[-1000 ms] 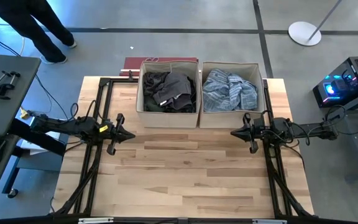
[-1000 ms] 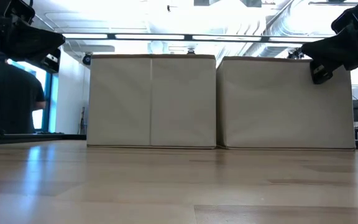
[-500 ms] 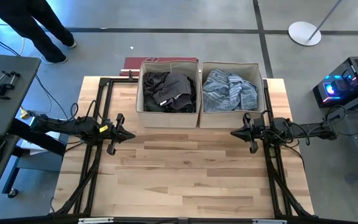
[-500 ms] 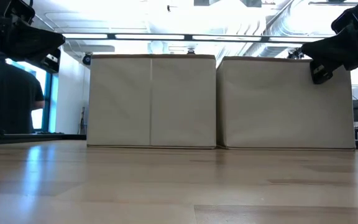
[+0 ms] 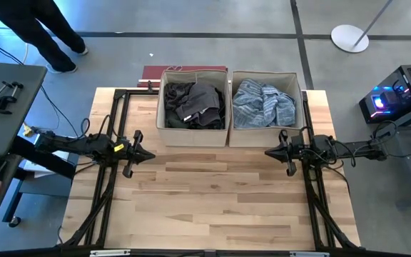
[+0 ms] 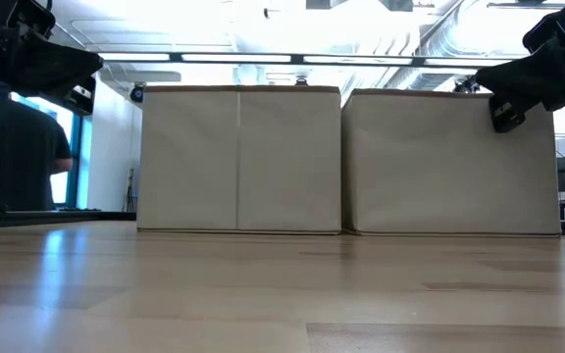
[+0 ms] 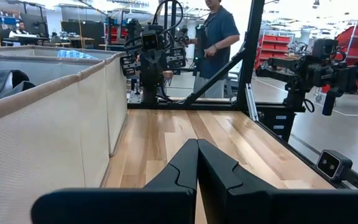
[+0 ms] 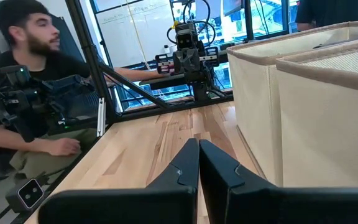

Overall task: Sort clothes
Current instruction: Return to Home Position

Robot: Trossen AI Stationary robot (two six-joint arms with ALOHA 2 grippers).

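Sorting looks finished: dark grey-and-green soft garments (image 5: 195, 102) sit in the left beige fabric box (image 5: 191, 136), the light blue striped shirt (image 5: 262, 102) in the right beige fabric box (image 5: 262, 138), upper centre, while left gripper (image 5: 149, 155) and right gripper (image 5: 269, 151), pinched closed and empty, hover mid-frame, apparently parked.

Bright, even overhead light; shadows on the pale wooden worktop (image 5: 220, 193) are faint. In the low view, white ceiling strip lights (image 6: 233, 58) glare, leaving the left tool (image 6: 94, 67) and right tool (image 6: 483, 80) as dark silhouettes.
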